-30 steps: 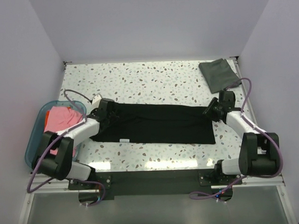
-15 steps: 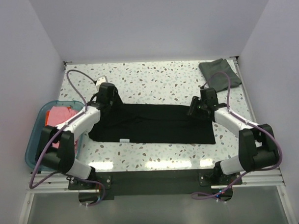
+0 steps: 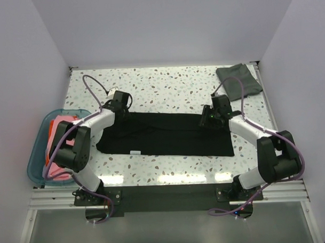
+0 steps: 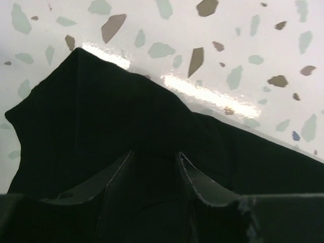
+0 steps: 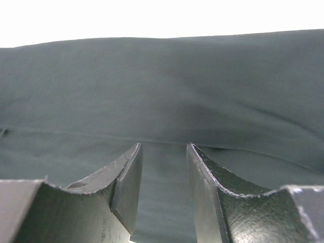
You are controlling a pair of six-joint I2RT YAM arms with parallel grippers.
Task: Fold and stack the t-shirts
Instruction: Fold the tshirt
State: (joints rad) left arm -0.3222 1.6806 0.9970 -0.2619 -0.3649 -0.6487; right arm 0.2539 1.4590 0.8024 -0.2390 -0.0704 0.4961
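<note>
1. Terrazzo table [image 3: 166, 81]: white with grey and brown flecks. The top view shows all of it. The left wrist view shows only a far strip with glare, and the right wrist view shows a washed-out white strip along the top.

2. Black t-shirt [image 3: 168, 134]: folded into a long band running left to right across the middle of the table. Both wrist views show its surface up close; in the right wrist view it looks greyish, with soft creases.

3. Teal tub [image 3: 35, 158]: off the table's left edge, seen in the top view only.

4. Grey-green t-shirt [image 3: 238, 81]: folded at the far right corner, well apart from the black one. Top view only.

5. Pink t-shirt [image 3: 64, 130] and orange-red t-shirt [image 3: 48, 153]: bunched in the tub, partly hidden by the left arm.

6. Left gripper [image 3: 121, 103]: at the far left corner of the black t-shirt. From above its jaws cannot be read. Its own camera shows the left gripper [image 4: 154, 167] with fingers apart, low over the cloth near the corner.

7. Right gripper [image 3: 209, 118]: on the far edge of the black t-shirt, towards its right end. Its own camera shows the right gripper [image 5: 163, 172] with fingers apart and cloth visible through the gap.

8. White neck label [image 3: 135, 152]: on the near edge of the black t-shirt, left of centre. Top view only.
</note>
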